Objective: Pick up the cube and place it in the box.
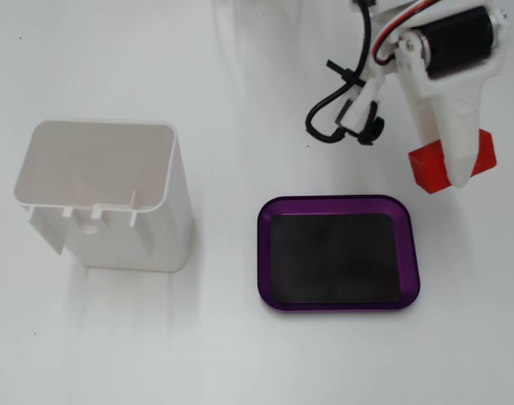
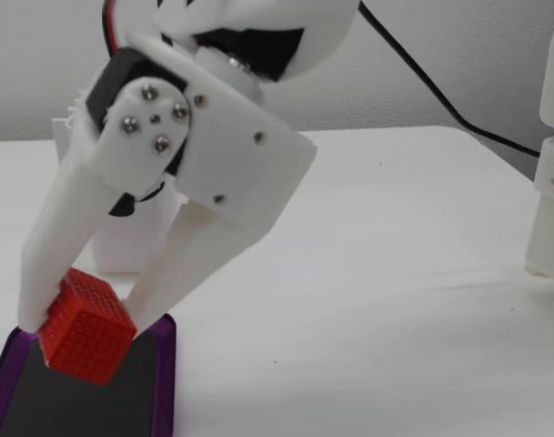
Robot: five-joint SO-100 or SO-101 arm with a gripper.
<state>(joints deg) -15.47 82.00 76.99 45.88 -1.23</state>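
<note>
Where a fixed view (image 1: 449,162) hides grip behind white finger, we see in another gripper (image 2: 81,320) pinching red studded cube (image 2: 85,325), tilted, beside box (image 2: 163,364) near desk's front-left edge.

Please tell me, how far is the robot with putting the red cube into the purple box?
Done: the small red studded plastic cube is clamped between the white two-finger gripper and looks lifted off the table. In hand: carrying it; from above, the cube is outside the upper right corner of the shallow purple tray with a black floor. Left: move over the tray, which holds nothing, and release.
</note>
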